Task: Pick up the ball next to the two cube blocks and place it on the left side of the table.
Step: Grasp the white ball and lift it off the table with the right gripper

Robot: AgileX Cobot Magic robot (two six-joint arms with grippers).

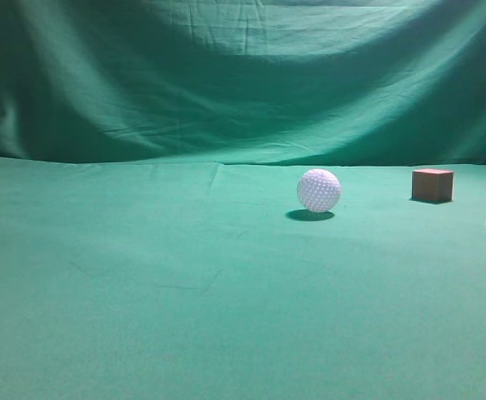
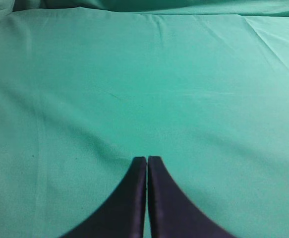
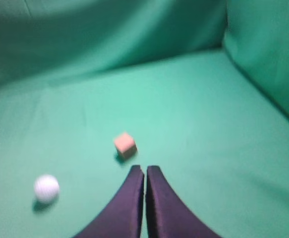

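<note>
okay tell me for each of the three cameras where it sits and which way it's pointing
Exterior: low at table height, facing the backdrop; white dimpled ball, two tan wooden cubes; no robot parts.
Left wrist: above the left gripper, shut, facing bare green cloth table.
Right wrist: above the right gripper, shut.
Shared: exterior and right wrist both show the ball.

The green-clothed table (image 1: 142, 317) carries the ball (image 1: 318, 190) and two cube blocks (image 1: 432, 184), seemingly apart.

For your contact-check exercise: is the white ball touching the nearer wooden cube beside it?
Apart. The exterior view shows bare green cloth between the ball and the cube; the right wrist view shows the same gap.
</note>
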